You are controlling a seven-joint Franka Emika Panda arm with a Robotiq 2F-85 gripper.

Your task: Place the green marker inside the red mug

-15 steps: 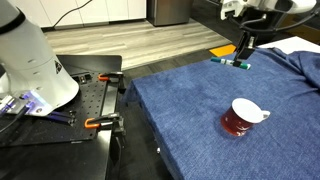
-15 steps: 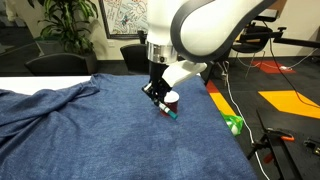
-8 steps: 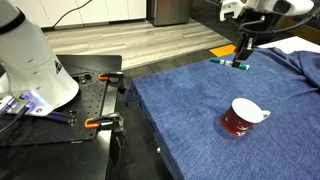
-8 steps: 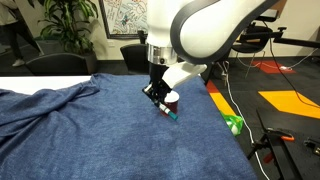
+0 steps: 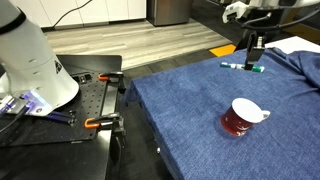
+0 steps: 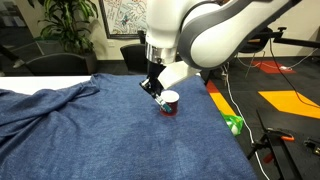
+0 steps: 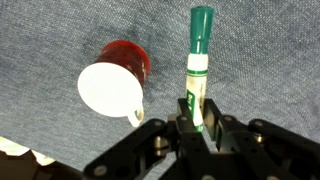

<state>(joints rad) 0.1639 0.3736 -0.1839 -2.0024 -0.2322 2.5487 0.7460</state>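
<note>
Gripper (image 7: 197,120) clamped on thin teal-green marker (image 7: 200,45). Glossy dark red mug (image 7: 128,57) sits off to one side. Risk: a misaligned release would clip the rim and send the marker rolling away.

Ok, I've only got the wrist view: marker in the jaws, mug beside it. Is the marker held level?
Observer: Roughly level. In an exterior view the marker sticks out sideways from the gripper.
Operator: And is the mug upright?
Observer: Yes, the mug stands upright on the blue cloth, apart from the gripper.
Operator: Is the cloth flat everywhere?
Observer: No, it bunches into folds towards one end, away from the mug.
</note>
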